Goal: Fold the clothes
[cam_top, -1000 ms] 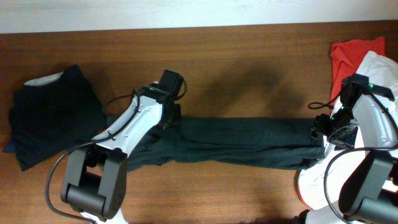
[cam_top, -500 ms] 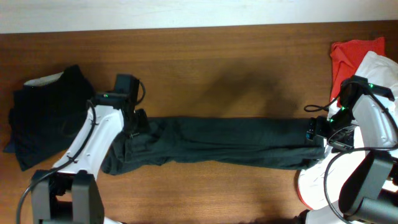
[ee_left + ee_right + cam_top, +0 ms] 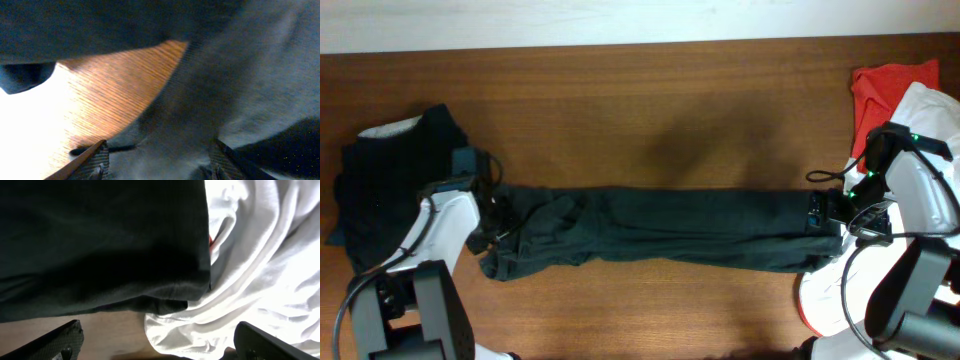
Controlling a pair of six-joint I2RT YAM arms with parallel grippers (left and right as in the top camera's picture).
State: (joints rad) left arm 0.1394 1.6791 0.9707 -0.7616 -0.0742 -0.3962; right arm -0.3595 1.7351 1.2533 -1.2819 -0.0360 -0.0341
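A long black garment (image 3: 700, 228) lies stretched in a band across the wooden table (image 3: 670, 110). No lettering shows on it. My left gripper (image 3: 492, 215) is at its bunched left end. In the left wrist view the jaws (image 3: 157, 165) are part open over the dark cloth (image 3: 240, 80). My right gripper (image 3: 825, 212) is at the garment's right end. In the right wrist view its jaws (image 3: 160, 345) are wide open and empty above the black hem (image 3: 100, 250) and a white shirt (image 3: 260, 270).
A folded black garment (image 3: 400, 185) with a pale collar lies at the far left. A red shirt (image 3: 888, 85) and white cloth (image 3: 932, 108) are piled at the right edge. More white cloth (image 3: 825, 300) hangs at the front right.
My left gripper has moved left along the black garment from its middle-left to its left end, which now reaches further left. The right gripper has shifted slightly left.
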